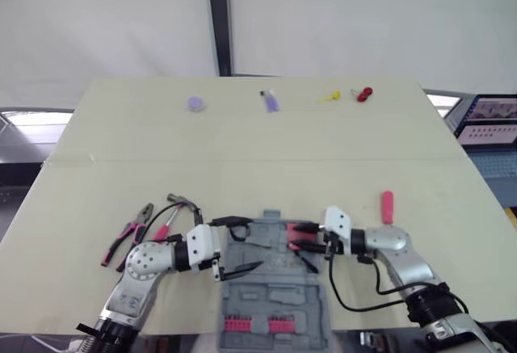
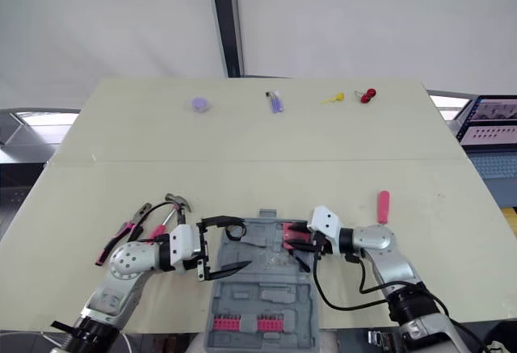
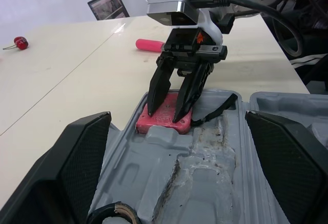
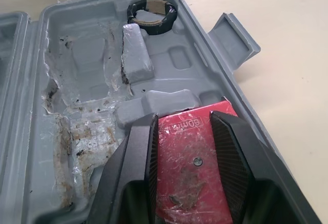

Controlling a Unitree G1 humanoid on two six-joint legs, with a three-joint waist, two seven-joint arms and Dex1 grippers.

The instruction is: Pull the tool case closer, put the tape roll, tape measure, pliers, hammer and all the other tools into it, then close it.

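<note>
The case [image 1: 271, 292] lies open on the tabletop [image 1: 242, 143]. In its far right corner the right hand [image 1: 299, 240] is clamped on the red tape measure [image 4: 190, 162]. The left hand [image 1: 253, 245] hovers over the case's left side, fingers apart. The tape roll [image 4: 151, 15] sits inside the case; the pliers [image 1: 128, 236] and hammer [image 1: 174, 210] lie left of it.

Lab-like test room: pale worktable [image 1: 242, 127], plain white backdrop [image 1: 105, 22], computer monitor [image 1: 489, 119] at the right edge.
</note>
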